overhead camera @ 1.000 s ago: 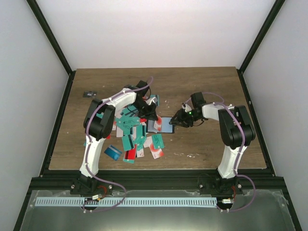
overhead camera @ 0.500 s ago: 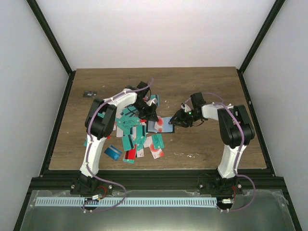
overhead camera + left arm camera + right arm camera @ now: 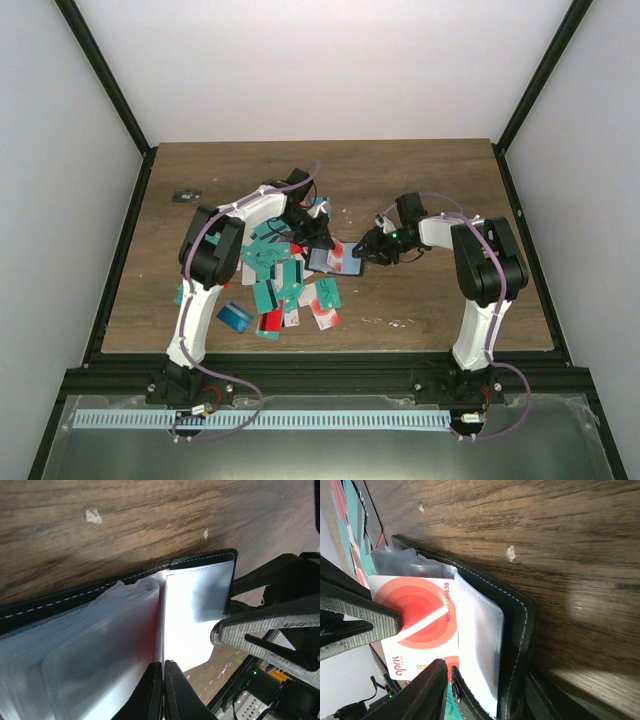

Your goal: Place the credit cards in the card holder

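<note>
Card holder (image 3: 521,625): black white-stitched rim, translucent plastic sleeves (image 3: 481,630).

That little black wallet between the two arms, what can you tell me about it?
The card holder lies open on the table, between both arms. Its cover looks like black leather with pale stitching; inside are clear plastic sleeves. A white card with a red circle lies over the sleeves. The shut left gripper touches the sleeves.
</note>
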You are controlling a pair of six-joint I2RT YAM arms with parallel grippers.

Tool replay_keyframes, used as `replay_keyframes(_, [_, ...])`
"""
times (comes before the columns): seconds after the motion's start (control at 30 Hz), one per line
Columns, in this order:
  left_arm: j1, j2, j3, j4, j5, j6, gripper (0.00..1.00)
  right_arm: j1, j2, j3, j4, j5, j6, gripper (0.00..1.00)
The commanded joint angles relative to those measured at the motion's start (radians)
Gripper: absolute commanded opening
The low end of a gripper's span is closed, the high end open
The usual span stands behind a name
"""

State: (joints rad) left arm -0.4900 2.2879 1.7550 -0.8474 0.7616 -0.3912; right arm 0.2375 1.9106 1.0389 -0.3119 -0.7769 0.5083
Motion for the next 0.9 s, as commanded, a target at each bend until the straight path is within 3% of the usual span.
replay_keyframes(0.0, [-0.015,0.027,-0.011,0.090,0.021,-0.018,0.04,-0.005,0.040,-0.013,-0.028,0.026,-0.024,0.40])
replay_keyframes(0.67, [-0.007,0.062,-0.033,0.100,0.105,0.203,0.04,-0.005,0.074,-0.010,-0.052,0.088,-0.080,0.38])
replay_keyframes(0.87, [-0.003,0.033,-0.054,0.137,0.151,0.202,0.04,-0.010,0.074,-0.012,-0.058,0.135,-0.102,0.38])
